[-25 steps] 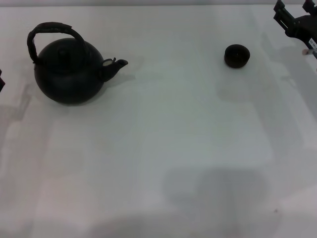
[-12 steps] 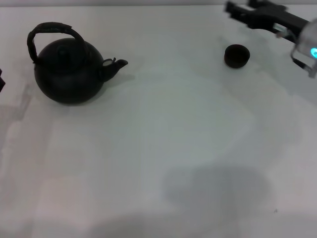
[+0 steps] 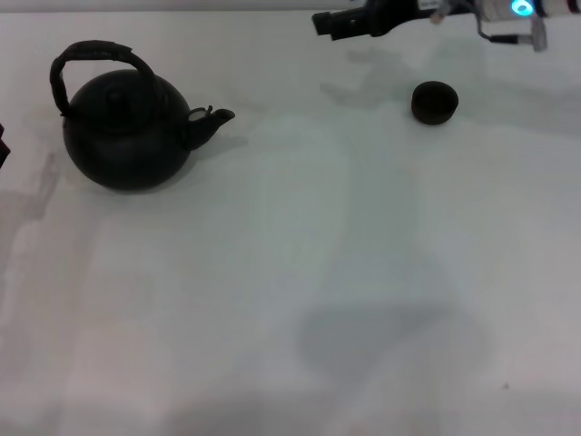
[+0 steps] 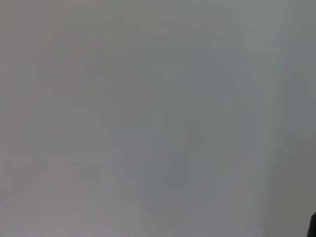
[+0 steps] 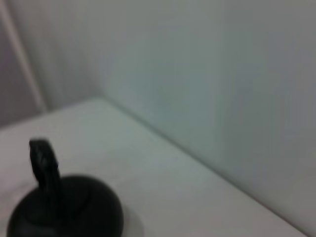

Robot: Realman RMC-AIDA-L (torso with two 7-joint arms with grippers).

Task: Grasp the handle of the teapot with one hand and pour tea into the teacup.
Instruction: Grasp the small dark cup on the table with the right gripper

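The black round teapot (image 3: 123, 136) stands at the left of the white table (image 3: 290, 272), its spout pointing right. Its dark wrapped handle (image 3: 91, 53) arches upright over the lid. The small black teacup (image 3: 434, 101) sits far right, well apart from the pot. My right gripper (image 3: 327, 22) reaches in along the far edge, raised above the table, beyond and left of the cup and touching nothing. The right wrist view shows the teapot (image 5: 64, 212) and its handle (image 5: 44, 165) at a distance. Only a sliver of my left gripper (image 3: 3, 145) shows at the left edge, beside the pot.
A pale wall (image 5: 197, 74) rises behind the table's far edge. The left wrist view holds mostly blank pale wall (image 4: 148, 118).
My right arm has swung from the far right edge leftward along the back, past the teacup. The teapot, the teacup and the left arm have not moved.
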